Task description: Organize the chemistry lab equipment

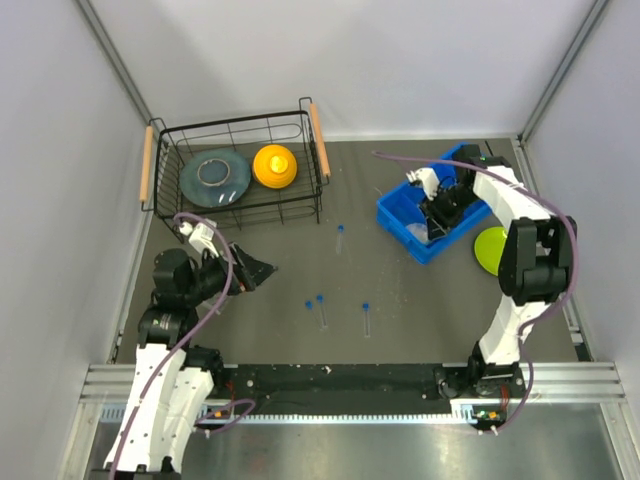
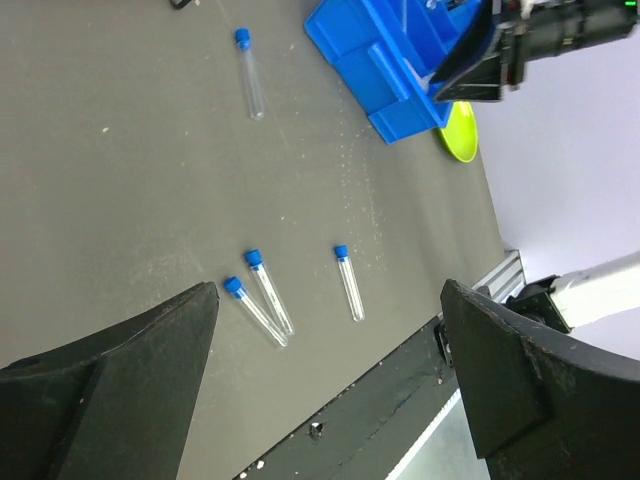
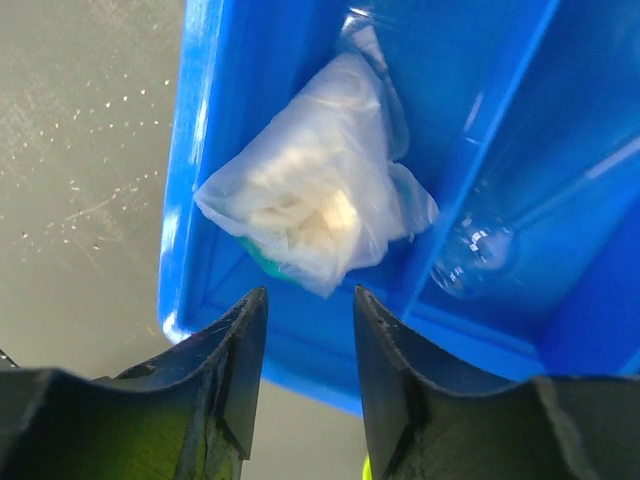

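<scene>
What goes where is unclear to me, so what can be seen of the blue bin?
The blue bin looks like rigid plastic, rectangular, split by an inner wall into compartments. It sits at an angle on the dark table, far right, the lime-green plate beside it. One compartment holds a crumpled clear bag, the next a clear round-bottomed piece. The right gripper hangs open above it.

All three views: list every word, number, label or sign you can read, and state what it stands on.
None: no readable text appears in any view.
The blue bin, the plastic bag inside it and the test tubes show no print or labels.
</scene>
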You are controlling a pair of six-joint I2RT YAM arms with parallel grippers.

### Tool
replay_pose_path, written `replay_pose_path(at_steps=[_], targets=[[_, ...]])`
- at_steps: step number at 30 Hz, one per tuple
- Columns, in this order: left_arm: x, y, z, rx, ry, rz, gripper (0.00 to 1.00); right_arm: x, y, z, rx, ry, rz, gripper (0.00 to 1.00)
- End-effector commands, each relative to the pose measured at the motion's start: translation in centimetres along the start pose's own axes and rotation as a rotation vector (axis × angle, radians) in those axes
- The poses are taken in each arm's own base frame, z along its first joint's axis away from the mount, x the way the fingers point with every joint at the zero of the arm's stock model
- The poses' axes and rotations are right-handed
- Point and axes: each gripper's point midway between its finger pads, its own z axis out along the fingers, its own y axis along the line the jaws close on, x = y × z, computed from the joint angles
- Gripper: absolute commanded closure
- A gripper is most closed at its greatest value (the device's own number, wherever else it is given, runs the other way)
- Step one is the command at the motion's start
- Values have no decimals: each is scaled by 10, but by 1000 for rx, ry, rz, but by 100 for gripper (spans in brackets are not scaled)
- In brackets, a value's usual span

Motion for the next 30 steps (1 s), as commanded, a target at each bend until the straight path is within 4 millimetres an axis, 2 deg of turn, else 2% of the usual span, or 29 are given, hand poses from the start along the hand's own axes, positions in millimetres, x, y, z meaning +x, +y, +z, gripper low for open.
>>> replay_pose_path(at_steps=[1,2,4,5,7,8,9,10,13,15,19,22,30], targets=[[-1,11,4,-54,23,-18,2,-33,-9,-65,194,-113,-92,58],[0,13,5,-62,32,-30,2,-37,-5,-77,215,-139,-99,58],[2,20,8,-95,51,-58,3,-40,6,-84,203,-182,-104,56],[1,24,9,-121,55,-70,3,-45,16,-94,205,-222,-101,55],[5,40,7,-209,64,-96,3,-53,43,-91,128,-279,-113,53],[4,44,7,-243,72,-105,3,-58,60,-97,113,-317,-136,52],[7,57,3,-317,78,-115,3,-63,71,-95,88,-348,-153,49],[8,63,1,-354,81,-120,3,-64,96,-81,5,-377,-176,45],[8,88,-6,-504,75,-131,3,-66,139,-67,-122,-471,-248,35],[6,99,-9,-569,69,-133,3,-59,149,-58,-147,-499,-255,33],[-1,122,-20,-721,27,-116,4,-59,161,-54,-200,-555,-286,33],[-16,137,-31,-832,-25,-74,3,-55,172,-47,-277,-580,-276,33],[-37,171,-43,-1039,-72,4,1,-52,177,-47,-292,-591,-290,33]])
